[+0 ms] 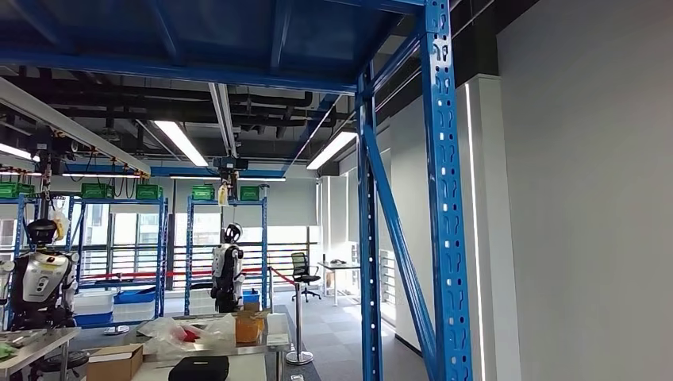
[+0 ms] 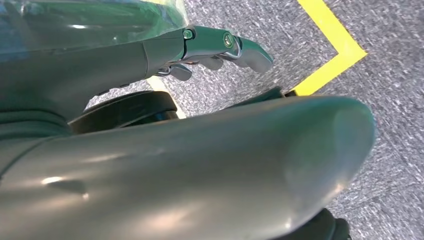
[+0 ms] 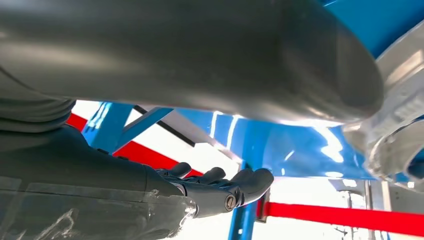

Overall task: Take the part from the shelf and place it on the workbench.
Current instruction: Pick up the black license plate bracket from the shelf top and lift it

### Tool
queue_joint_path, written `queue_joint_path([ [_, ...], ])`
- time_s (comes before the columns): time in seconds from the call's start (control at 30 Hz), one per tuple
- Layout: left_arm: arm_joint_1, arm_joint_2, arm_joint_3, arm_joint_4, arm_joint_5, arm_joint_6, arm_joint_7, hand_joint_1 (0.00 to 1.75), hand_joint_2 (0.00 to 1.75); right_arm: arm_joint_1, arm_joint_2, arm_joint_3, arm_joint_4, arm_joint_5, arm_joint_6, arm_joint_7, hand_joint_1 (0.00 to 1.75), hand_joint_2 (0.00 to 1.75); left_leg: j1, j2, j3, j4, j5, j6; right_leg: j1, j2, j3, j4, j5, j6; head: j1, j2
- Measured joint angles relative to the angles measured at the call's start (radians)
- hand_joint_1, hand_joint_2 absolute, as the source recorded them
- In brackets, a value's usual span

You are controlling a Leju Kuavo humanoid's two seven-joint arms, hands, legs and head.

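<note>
My right hand [image 3: 125,185] is raised beside the blue shelf frame [image 3: 280,145], its dark fingers [image 3: 240,185] stretched out and apart from the thick thumb [image 3: 225,55], with nothing between them. A pale silvery object [image 3: 400,125] lies just past the thumb tip; I cannot tell whether it touches. My left hand [image 2: 125,60] hangs over grey carpet, fingers [image 2: 235,45] extended and holding nothing. In the head view the blue shelf upright [image 1: 444,198] stands close on the right, and a workbench [image 1: 274,321] carrying bags and a box stands low on the left.
Yellow floor tape [image 2: 340,55] runs under my left hand. Two other robots [image 1: 226,270] [image 1: 36,282] stand by far blue racks. A black case [image 1: 198,367], a cardboard box [image 1: 115,361] and a stanchion [image 1: 298,317] with red rope are near the workbench. A grey wall [image 1: 587,198] is on the right.
</note>
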Motion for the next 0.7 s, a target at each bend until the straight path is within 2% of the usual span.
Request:
queue_joint_path([
  [0.07,-0.001,0.000,0.002,0.000,0.000,0.000,0.000,0.00,0.00,0.000,0.000,0.000,0.000,0.000,0.001,0.000,0.00,0.00,-0.001,0.019,0.056,-0.120,0.062,0.004,0.002,-0.008,0.003,0.004,-0.005,0.008,0.003,0.000],
  [0.13,-0.003,0.000,0.004,0.000,0.000,0.000,-0.001,0.00,0.00,-0.001,0.000,0.000,0.000,0.000,0.001,0.000,0.00,0.00,-0.006,0.035,0.091,-0.194,0.075,0.017,0.007,-0.016,0.002,0.007,-0.008,0.018,0.003,0.000],
  [0.2,-0.002,0.000,0.004,0.000,0.000,0.000,-0.003,0.00,0.00,-0.001,0.000,0.000,0.001,0.000,0.002,-0.001,0.00,0.00,-0.009,0.032,0.096,-0.208,0.069,0.032,0.009,-0.026,0.001,0.007,-0.007,0.028,0.000,0.000],
  [0.27,0.000,0.000,0.004,0.000,0.000,0.000,-0.004,0.00,0.00,-0.002,-0.001,-0.001,0.001,0.000,0.004,-0.001,0.00,0.00,-0.006,0.023,0.095,-0.211,0.074,0.043,0.006,-0.021,-0.003,0.019,-0.021,0.039,-0.003,0.000],
  [0.33,0.000,0.000,0.005,0.000,0.000,0.000,-0.006,0.00,0.00,-0.001,-0.003,-0.002,0.001,0.000,0.006,-0.001,0.00,0.00,-0.003,0.015,0.096,-0.214,0.078,0.052,0.004,0.002,-0.038,0.099,-0.070,0.046,-0.008,0.000],
  [0.4,0.000,0.000,0.005,0.000,0.000,0.000,-0.006,0.00,0.00,0.003,-0.005,-0.001,0.001,-0.001,0.008,-0.001,0.00,0.00,-0.005,0.007,0.095,-0.214,0.078,0.057,0.003,0.017,-0.102,0.231,-0.124,0.048,-0.013,0.000],
  [0.43,0.000,0.000,0.005,0.000,0.000,0.000,-0.006,0.00,0.00,0.006,-0.006,0.000,0.001,-0.001,0.009,-0.001,0.00,0.00,-0.007,0.001,0.095,-0.214,0.078,0.058,0.004,0.018,-0.124,0.274,-0.132,0.047,-0.015,0.000],
  [0.47,0.001,0.000,0.005,0.000,0.000,0.000,-0.006,0.00,0.00,0.009,-0.007,0.000,0.001,-0.002,0.010,-0.001,0.00,0.00,-0.009,-0.005,0.096,-0.214,0.078,0.058,0.004,0.019,-0.131,0.283,-0.121,0.045,-0.016,0.000],
  [0.5,0.001,0.000,0.005,0.000,0.000,0.000,-0.006,0.00,0.00,0.010,-0.008,0.000,0.001,-0.002,0.010,-0.001,0.00,0.00,-0.011,-0.012,0.097,-0.214,0.078,0.058,0.005,0.021,-0.118,0.251,-0.092,0.040,-0.017,0.000],
  [0.57,0.001,-0.001,0.005,0.000,0.000,0.000,-0.006,0.00,0.00,0.009,-0.010,-0.002,0.001,-0.002,0.010,-0.001,0.00,0.00,-0.014,-0.023,0.099,-0.214,0.078,0.057,0.008,0.035,-0.059,0.119,-0.022,0.023,-0.018,0.000],
  [0.6,0.000,-0.001,0.005,0.000,0.000,0.001,-0.006,0.00,0.00,0.007,-0.011,-0.002,0.001,-0.002,0.010,-0.001,0.00,0.00,-0.015,-0.027,0.098,-0.213,0.077,0.055,0.010,0.043,-0.033,0.060,-0.002,0.016,-0.017,0.000],
  [0.63,-0.001,-0.002,0.005,0.000,0.000,0.001,-0.007,0.00,0.00,0.006,-0.011,-0.002,0.000,-0.002,0.010,-0.001,0.00,0.00,-0.016,-0.030,0.096,-0.212,0.077,0.052,0.012,0.049,-0.017,0.022,0.006,0.013,-0.016,0.000],
  [0.7,-0.001,-0.002,0.005,0.000,0.000,0.002,-0.007,0.00,0.00,0.005,-0.011,-0.002,0.000,-0.001,0.010,0.001,0.00,0.00,-0.016,-0.032,0.092,-0.210,0.076,0.050,0.014,0.050,-0.011,0.002,0.005,0.017,-0.014,0.000],
])
